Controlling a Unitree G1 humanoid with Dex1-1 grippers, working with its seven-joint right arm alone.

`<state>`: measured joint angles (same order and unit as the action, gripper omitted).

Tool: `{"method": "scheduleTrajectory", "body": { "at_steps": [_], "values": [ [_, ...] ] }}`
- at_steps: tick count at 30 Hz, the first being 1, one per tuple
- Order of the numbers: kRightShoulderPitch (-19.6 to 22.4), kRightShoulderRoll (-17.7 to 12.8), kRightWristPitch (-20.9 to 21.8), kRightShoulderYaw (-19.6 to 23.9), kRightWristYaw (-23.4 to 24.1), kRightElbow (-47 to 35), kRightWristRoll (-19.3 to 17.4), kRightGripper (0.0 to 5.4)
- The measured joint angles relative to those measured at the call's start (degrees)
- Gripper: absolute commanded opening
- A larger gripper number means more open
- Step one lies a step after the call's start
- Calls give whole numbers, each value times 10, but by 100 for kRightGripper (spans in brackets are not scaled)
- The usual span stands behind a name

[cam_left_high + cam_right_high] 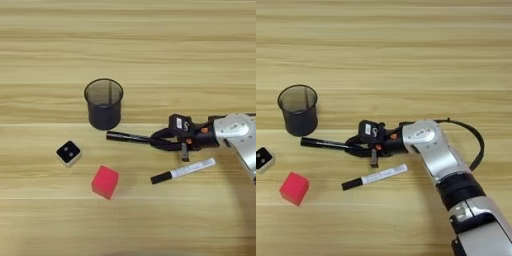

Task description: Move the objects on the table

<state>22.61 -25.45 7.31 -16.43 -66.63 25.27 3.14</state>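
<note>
black mesh cup [103, 104] stands upright (hand [161, 140] grips black marker [127, 137]).

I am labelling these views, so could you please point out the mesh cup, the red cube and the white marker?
mesh cup [104, 111]: left eye view, outer wall.
red cube [105, 182]: left eye view, top face.
white marker [383, 175]: right eye view, white barrel.

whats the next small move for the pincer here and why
Probably lift a little. The right pincer looks closed around the right end of the slim black marker, which lies flat on the light wooden table just below the upright black mesh cup. Raising it would free the marker to be carried, perhaps toward the cup.
</note>
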Motion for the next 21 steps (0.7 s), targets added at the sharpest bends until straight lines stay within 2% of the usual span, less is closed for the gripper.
{"method": "scheduleTrajectory", "body": {
  "at_steps": [7, 14, 21],
  "values": [
    [0, 2, 3, -1, -5, 0, 0, 88],
    [1, -1, 24, -1, -39, -3, -3, 88],
    [15, -14, 44, 13, -72, -29, -30, 88]
  ]
}}
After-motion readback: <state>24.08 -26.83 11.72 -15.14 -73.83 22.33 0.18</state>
